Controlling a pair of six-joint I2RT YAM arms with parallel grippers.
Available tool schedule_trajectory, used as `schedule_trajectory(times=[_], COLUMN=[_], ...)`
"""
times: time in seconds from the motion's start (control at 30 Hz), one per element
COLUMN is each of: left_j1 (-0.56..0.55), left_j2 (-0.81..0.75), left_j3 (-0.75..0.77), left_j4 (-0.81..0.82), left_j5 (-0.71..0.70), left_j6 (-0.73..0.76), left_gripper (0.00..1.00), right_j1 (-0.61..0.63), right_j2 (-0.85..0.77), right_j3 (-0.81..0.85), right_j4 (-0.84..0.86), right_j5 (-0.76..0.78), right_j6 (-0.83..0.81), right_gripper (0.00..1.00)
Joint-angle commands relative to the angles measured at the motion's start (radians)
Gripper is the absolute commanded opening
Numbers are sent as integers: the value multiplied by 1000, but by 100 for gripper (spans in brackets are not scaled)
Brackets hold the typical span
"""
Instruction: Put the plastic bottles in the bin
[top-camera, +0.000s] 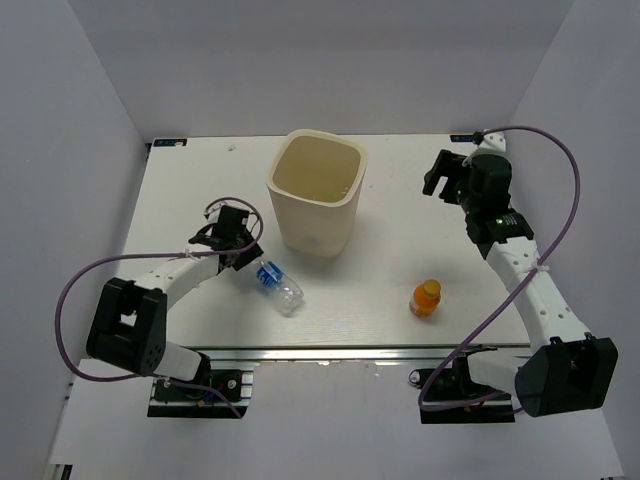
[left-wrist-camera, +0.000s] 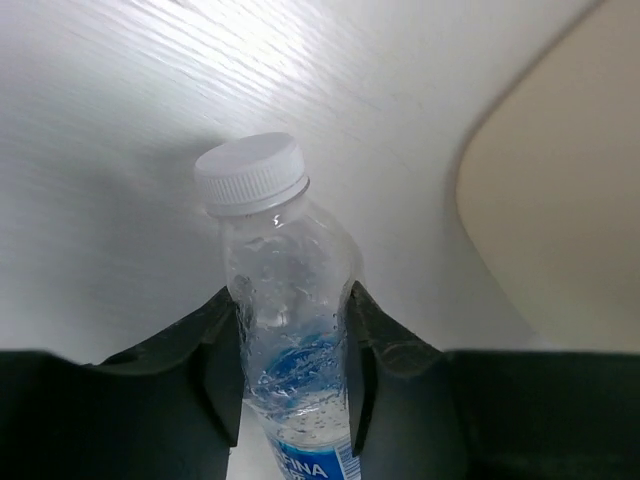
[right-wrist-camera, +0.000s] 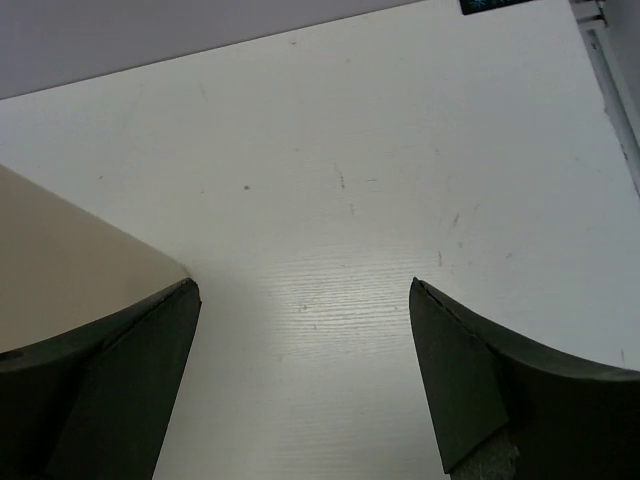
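A clear bottle with a blue label (top-camera: 278, 285) lies low over the table, left of the cream bin's (top-camera: 315, 190) base. My left gripper (top-camera: 250, 257) is shut on it. In the left wrist view the fingers (left-wrist-camera: 218, 370) press both sides of the bottle (left-wrist-camera: 285, 250), its white cap pointing away, and the bin's wall (left-wrist-camera: 550, 200) is at the right. A short orange bottle (top-camera: 426, 298) stands upright right of centre. My right gripper (top-camera: 437, 176) is open and empty above the table right of the bin. The right wrist view shows bare table between its jaws (right-wrist-camera: 305, 300).
The bin's wall (right-wrist-camera: 60, 260) shows at the left of the right wrist view. The table's far right edge (right-wrist-camera: 610, 90) runs beside a grey wall. The arm bases and a metal rail (top-camera: 330, 352) lie along the near edge.
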Motion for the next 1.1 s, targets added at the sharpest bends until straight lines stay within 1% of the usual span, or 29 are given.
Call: schedule_trajectory(times=[0.0, 0.03, 0.07, 0.13, 0.17, 0.2, 0.23, 0.3, 0.33, 0.37, 0.4, 0.43, 0.47, 0.5, 0.53, 0.57, 0.6, 0.67, 0.7, 0.77, 0.8, 0.83, 0.87, 0.9, 0.93, 0.97, 1.0, 1.03, 1.07], left_j1=[0, 0, 0, -2, -2, 0, 0, 0, 0, -2, -2, -2, -2, -2, -5, -8, -17, -33, -52, -80, -111, -128, -141, -163, -171, -175, -181, -183, -186], left_j2=[-149, -176, -202, -277, -302, -327, -374, -411, -414, -386, -358, -326, -256, -223, -191, -124, -93, -27, 30, 73, 101, 110, 115, 116, 115, 115, 118, 127, 132], left_j3=[114, 140, 207, 284, 363, 394, 414, 428, 447, 480, 570, 624, 673, 750, 778, 807, 857, 919, 945, 997, 999, 993, 984, 967, 947, 926, 927, 936, 968], left_j4=[-190, -270, -311, -417, -434, -436, -362, -219, -112, -88, -67, -56, -51, -37, -11, -2, 9, 7, 7, 7, 16, 21, 23, 33, 59, 66, 66, 55, 50], left_j5=[-258, -304, -412, -519, -601, -629, -651, -605, -564, -524, -440, -407, -372, -302, -271, -246, -182, -168, -159, -145, -139, -148, -157, -162, -162, -162, -153, -145, -140], left_j6=[16, 18, 9, -17, -28, -34, -31, 44, 80, 120, 140, 160, 179, 193, 206, 210, 223, 245, 259, 286, 299, 309, 312, 317, 320, 320, 323, 332, 343], left_gripper=[22, 21, 21, 21, 21, 21, 21, 21, 22, 18, 16, 15, 14, 15, 15, 15, 16, 18, 19, 21, 24, 29, 33, 42, 67, 78, 90, 98, 98], right_j1=[-6, -7, -9, -10, -15, -16, -16, -18, -16, -16, -16, -16, -16, -16, -18, -16, -16, -16, -15, -6, -1, 8, 11, 16, 19, 32, 42, 78, 111], right_j2=[-48, -51, -55, -57, -63, -64, -64, -61, -57, -48, -45, -46, -57, -67, -80, -104, -118, -161, -173, -210, -219, -239, -248, -258, -268, -285, -290, -291, -281], right_j3=[-34, -42, -48, -63, -68, -82, -88, -99, -103, -100, -99, -99, -108, -116, -123, -136, -142, -148, -146, -142, -137, -137, -139, -145, -151, -154, -159, -157, -153], right_j4=[64, 58, 50, 38, 35, 37, 41, 61, 64, 47, 38, 35, 35, 35, 29, 14, -23, -71, -122, -189, -222, -294, -328, -357, -377, -422, -439, -457, -507], right_j5=[118, 187, 222, 273, 278, 272, 269, 244, 233, 220, 207, 177, 166, 175, 199, 219, 230, 215, 192, 172, 161, 161, 163, 157, 122, 100, 39, 20, 25], right_j6=[45, 40, 33, 19, 7, 4, 3, -4, -13, -19, -32, -42, -49, -41, -21, 0, 10, 25, 26, 31, 33, 39, 59, 63, 62, 65, 53, 36, 30], right_gripper=[89, 89, 89, 89, 89, 89, 89, 89, 89, 89, 89, 89, 89, 89, 89, 89, 89, 89, 89, 89, 89, 89, 89, 89, 89, 89, 89, 89, 89])
